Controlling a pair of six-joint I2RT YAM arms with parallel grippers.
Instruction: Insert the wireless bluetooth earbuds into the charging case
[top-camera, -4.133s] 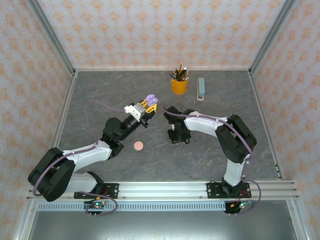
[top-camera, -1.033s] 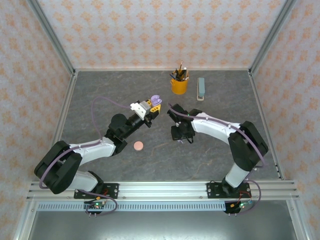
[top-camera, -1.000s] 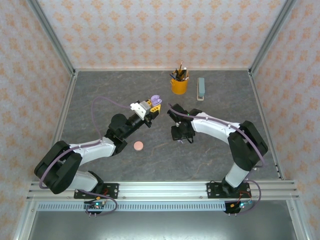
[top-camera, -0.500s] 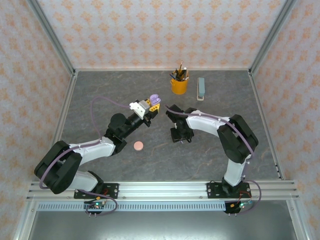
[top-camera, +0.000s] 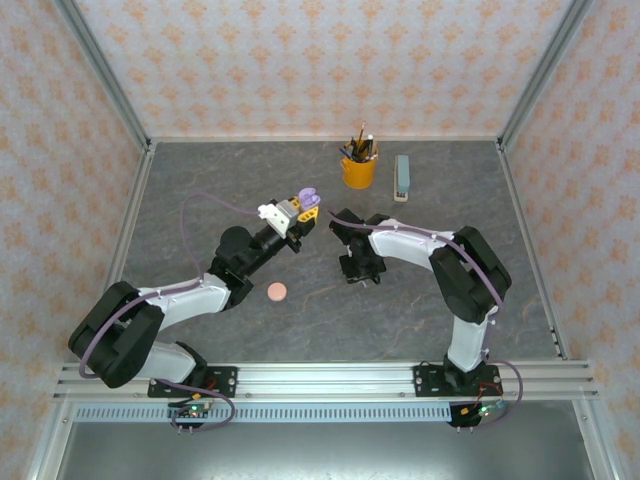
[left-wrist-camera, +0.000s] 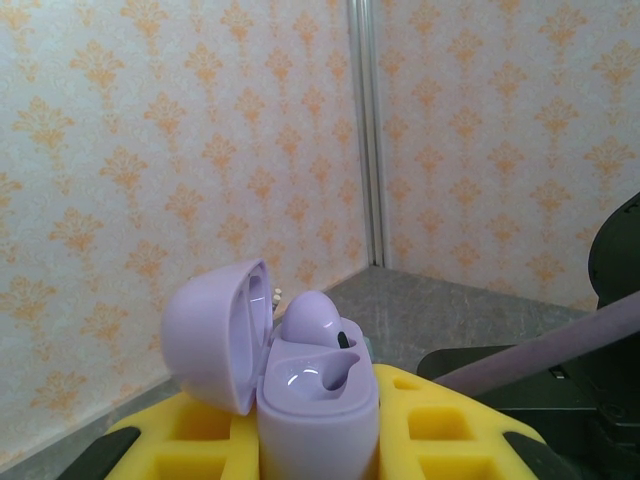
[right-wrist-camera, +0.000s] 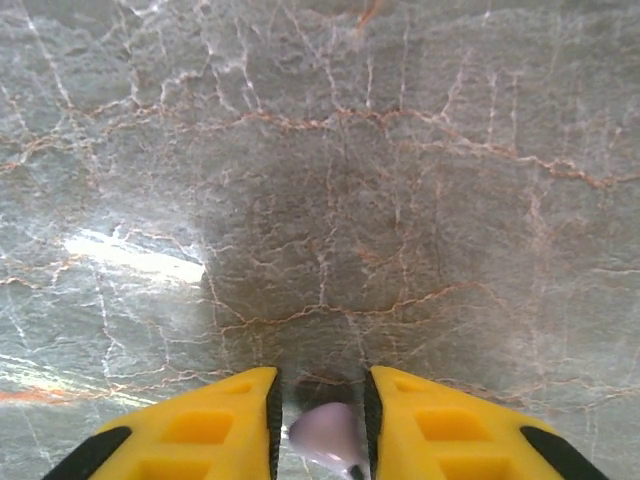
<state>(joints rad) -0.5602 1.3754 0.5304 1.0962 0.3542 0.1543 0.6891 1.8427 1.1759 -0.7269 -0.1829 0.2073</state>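
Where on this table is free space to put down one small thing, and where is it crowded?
Free: the far left corner, left of the pencil cup; the near strip between the pink disc and the rail. Crowded: the middle, where the lilac case faces the right fingers gripping an earbud.

The light is bright and even. A white glare streak shines on the table (right-wrist-camera: 130, 262). The lilac earbud (right-wrist-camera: 325, 432) looks blurry.
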